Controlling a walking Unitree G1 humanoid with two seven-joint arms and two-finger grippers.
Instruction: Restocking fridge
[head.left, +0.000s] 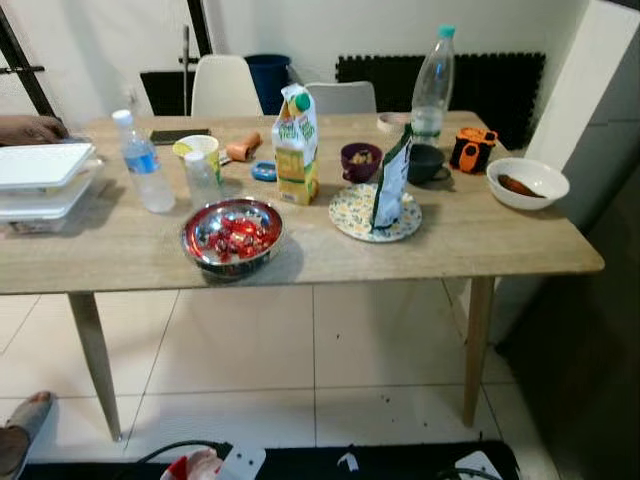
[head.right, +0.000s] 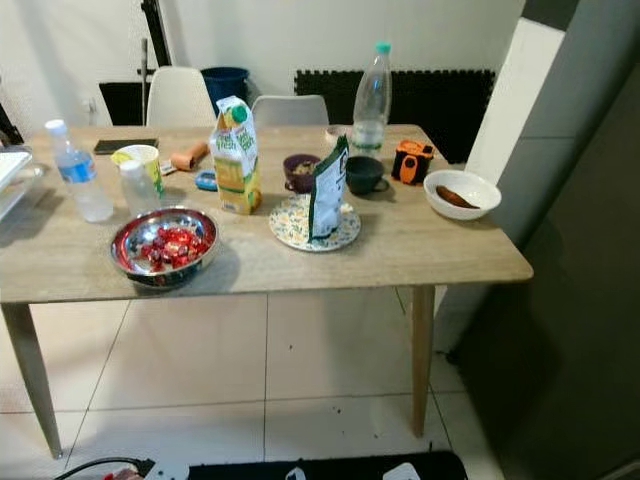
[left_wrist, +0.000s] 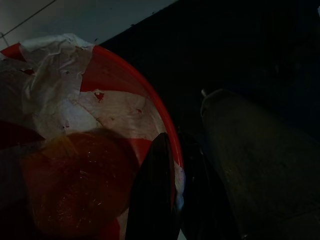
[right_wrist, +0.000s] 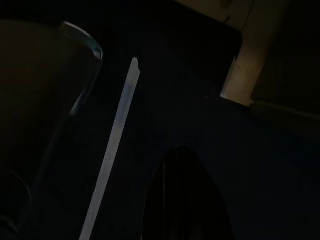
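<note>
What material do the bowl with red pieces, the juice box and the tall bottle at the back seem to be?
Bowl: likely polished metal, with a mirror-like rim. Juice box: printed carton, folded gable top, matte. Tall bottle: clear plastic, see-through with a teal cap.

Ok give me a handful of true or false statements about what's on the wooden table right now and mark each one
1. The orange and green juice carton stands upright. True.
2. The steel bowl of red pieces sits at the far edge by the chairs. False: it is near the front edge of the light wooden table.
3. The green and white pouch stands on the patterned plate. True.
4. The tall clear bottle with a teal cap lies on its side. False: it stands upright.
5. The white bowl at the table's right end holds something brown. True.
</note>
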